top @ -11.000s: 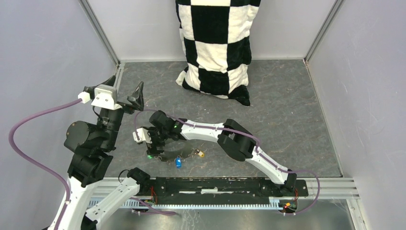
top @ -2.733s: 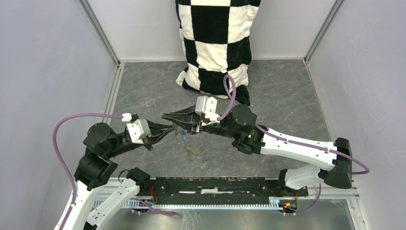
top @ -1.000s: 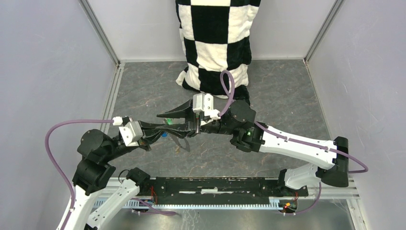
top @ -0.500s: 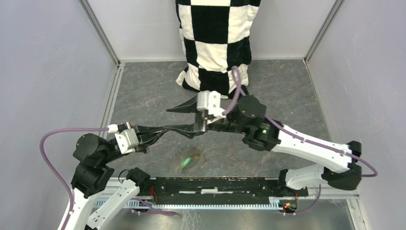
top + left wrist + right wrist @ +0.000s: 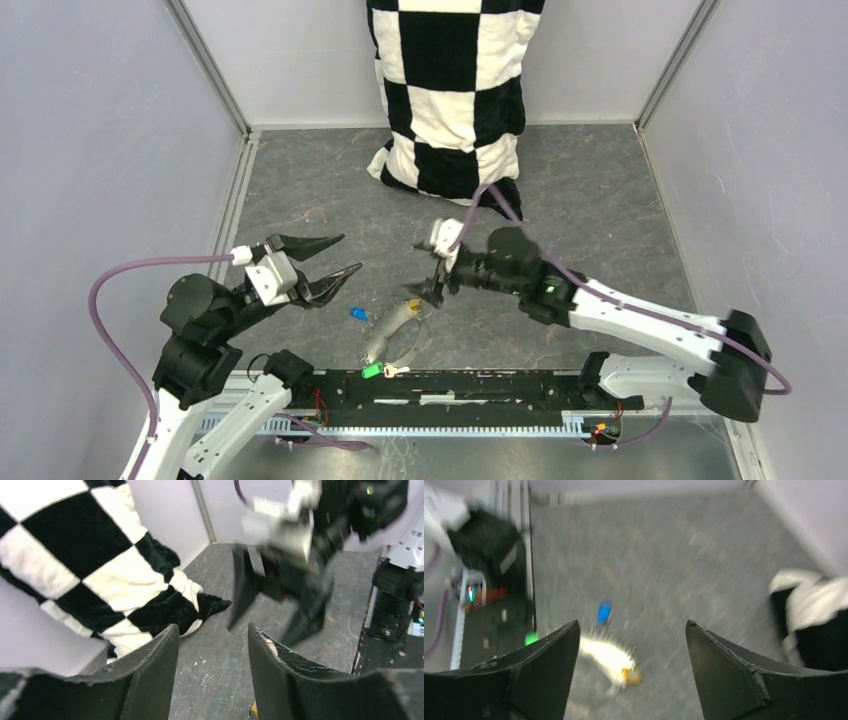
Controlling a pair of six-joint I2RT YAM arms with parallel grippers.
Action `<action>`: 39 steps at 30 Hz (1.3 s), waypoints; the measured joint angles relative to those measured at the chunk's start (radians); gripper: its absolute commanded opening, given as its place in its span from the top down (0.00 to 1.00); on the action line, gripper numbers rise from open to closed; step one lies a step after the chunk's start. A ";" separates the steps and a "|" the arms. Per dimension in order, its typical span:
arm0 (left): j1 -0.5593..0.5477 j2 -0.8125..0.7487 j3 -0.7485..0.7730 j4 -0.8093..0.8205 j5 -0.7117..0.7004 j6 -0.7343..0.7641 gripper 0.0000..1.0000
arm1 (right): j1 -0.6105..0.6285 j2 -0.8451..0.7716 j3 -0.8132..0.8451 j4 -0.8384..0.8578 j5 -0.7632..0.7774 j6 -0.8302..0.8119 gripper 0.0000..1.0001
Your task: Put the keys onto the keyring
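Note:
The keyring (image 5: 393, 337), a light grey strap loop, lies on the grey floor near the front rail; it shows as a blurred, glaring strip (image 5: 606, 656) in the right wrist view. The blue key (image 5: 357, 314) lies just left of it, and the green key (image 5: 372, 371) at the rail's edge. A yellow key (image 5: 631, 676) sits at the strap's end. My left gripper (image 5: 350, 252) hangs open and empty, left of and above the keys. My right gripper (image 5: 428, 288) stands open and empty above the strap's far end, with the keys below its jaws (image 5: 631, 625).
A black-and-white checkered cloth (image 5: 450, 100) hangs at the back wall and reaches the floor. The black base rail (image 5: 480, 385) runs along the near edge. Grey walls close in the left and right sides. The right gripper's fingers (image 5: 280, 585) show blurred in the left wrist view.
Both grippers have opened and drawn apart. The keyring with its keys has dropped from between them to the floor by the front rail.

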 measured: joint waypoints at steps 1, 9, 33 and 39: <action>0.000 0.008 0.000 -0.001 -0.031 -0.004 0.34 | 0.001 0.028 -0.047 -0.001 -0.012 0.001 0.05; 0.000 0.066 -0.015 0.014 -0.345 -0.022 0.17 | 0.142 0.271 -0.158 -0.022 -0.114 -0.211 0.13; 0.000 0.095 -0.061 0.031 -0.695 -0.021 0.13 | 0.311 0.628 -0.093 0.079 -0.224 -0.351 0.42; 0.000 0.077 -0.061 0.030 -0.678 -0.021 0.12 | 0.311 0.655 -0.100 0.106 -0.186 -0.330 0.48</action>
